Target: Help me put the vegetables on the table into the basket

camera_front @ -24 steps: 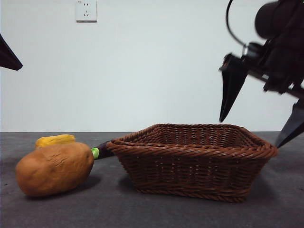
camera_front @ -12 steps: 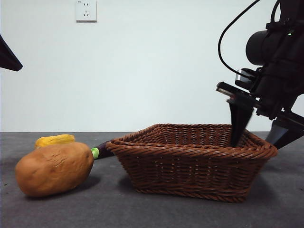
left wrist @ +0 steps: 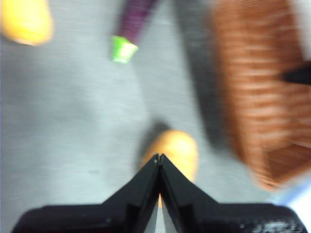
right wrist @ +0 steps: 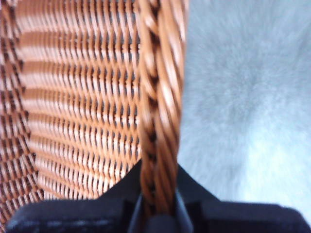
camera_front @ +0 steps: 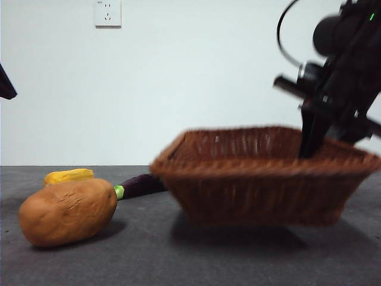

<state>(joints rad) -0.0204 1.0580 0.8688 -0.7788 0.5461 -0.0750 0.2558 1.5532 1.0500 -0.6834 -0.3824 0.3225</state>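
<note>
Wicker basket (camera_front: 262,179) off the table (camera_front: 143,256) — rim pinched by right tool (right wrist: 158,204), left tool (left wrist: 159,160) pressed together above potato (left wrist: 175,150)

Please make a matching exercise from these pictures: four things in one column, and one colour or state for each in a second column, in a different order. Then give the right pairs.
Things:
1. potato
2. eggplant
3. basket
4. left gripper

States:
A. lifted off the table, rim clamped by the right gripper
B. dark purple with a green cap, lying on the table
C. shut, holding nothing, above the potato
D. orange-brown, lying on the table in front of the corn cob

Pairs: 1-D, 2-B, 3-A, 4-C
</note>
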